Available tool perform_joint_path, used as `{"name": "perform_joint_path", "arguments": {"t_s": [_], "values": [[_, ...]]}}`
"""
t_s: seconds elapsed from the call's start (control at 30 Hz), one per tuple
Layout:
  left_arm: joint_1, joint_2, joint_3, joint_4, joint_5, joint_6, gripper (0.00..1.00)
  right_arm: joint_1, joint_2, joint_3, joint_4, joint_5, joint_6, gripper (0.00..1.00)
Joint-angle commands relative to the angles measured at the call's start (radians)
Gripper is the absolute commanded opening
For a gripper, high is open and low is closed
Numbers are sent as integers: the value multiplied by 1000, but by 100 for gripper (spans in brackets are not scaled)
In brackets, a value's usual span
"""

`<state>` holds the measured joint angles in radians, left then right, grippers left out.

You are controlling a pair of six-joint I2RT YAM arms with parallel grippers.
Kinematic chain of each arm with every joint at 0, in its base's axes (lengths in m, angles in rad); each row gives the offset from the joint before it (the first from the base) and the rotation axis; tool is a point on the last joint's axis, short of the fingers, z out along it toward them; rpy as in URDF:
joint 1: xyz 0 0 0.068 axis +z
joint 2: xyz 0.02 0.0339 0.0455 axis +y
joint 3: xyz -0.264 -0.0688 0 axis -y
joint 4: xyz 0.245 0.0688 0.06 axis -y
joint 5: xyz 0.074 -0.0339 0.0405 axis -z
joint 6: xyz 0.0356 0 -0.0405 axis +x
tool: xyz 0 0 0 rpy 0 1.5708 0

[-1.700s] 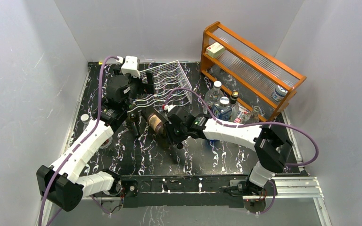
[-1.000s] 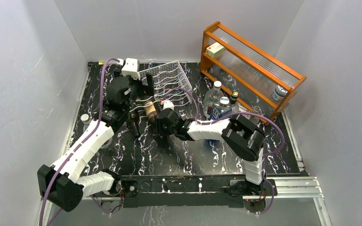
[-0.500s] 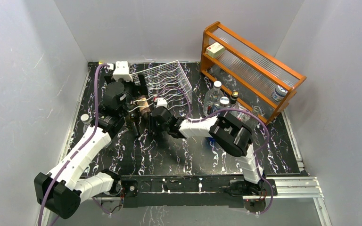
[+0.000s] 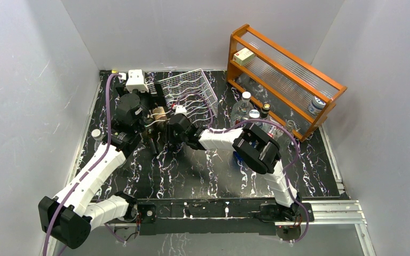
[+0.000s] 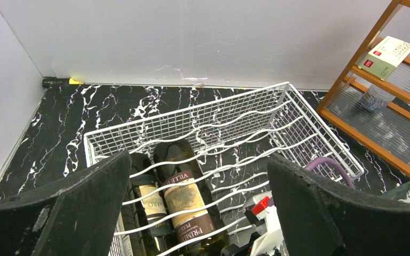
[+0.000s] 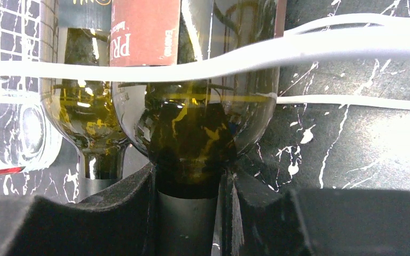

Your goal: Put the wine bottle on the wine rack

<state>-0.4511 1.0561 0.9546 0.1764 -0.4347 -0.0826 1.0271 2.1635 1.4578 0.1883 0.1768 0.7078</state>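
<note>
The wine rack (image 4: pixel 189 89) stood on the black marbled table (image 4: pixel 192 176) by its far edge, a little left of the middle. The wine bottle (image 5: pixel 184 198) lay on its side in one of the rack's lower cradles. Its tan and reddish label faced up under the wavy white rods. A second bottle (image 5: pixel 148 205) with a dark label lay just beside it on the side nearer the table's left edge. The right gripper (image 6: pixel 187 197) reached in from the near side of the rack and was closed tight on the wine bottle's neck. Its dark fingers (image 6: pixel 123 213) pressed against both sides of the glass just below the shoulder, so the neck end pointed toward the gripper and the body ran into the rack. One white rod crossed over the bottle's shoulder in the right wrist view. The left gripper (image 5: pixel 197 160) hung above the near-left part of the rack, spread wide with nothing between its fingers (image 5: pixel 75 213). It looked down over both bottles without touching either one. An orange shelf (image 4: pixel 288 74) stood in the far right corner with a small box (image 5: pixel 387 50) on its upper tier. A cluster of bottles (image 4: pixel 251 114) stood on the table just in front of it.
</note>
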Motion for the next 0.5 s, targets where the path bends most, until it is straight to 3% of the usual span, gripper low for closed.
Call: {"name": "perform_joint_path", "arguments": {"t_s": [0.0, 0.47], "values": [[8, -21, -2, 29, -17, -6, 98, -7, -8, 105, 121, 18, 18, 5], [9, -15, 0, 28, -6, -4, 98, -21, 36, 160, 49, -33, 49, 44]]}}
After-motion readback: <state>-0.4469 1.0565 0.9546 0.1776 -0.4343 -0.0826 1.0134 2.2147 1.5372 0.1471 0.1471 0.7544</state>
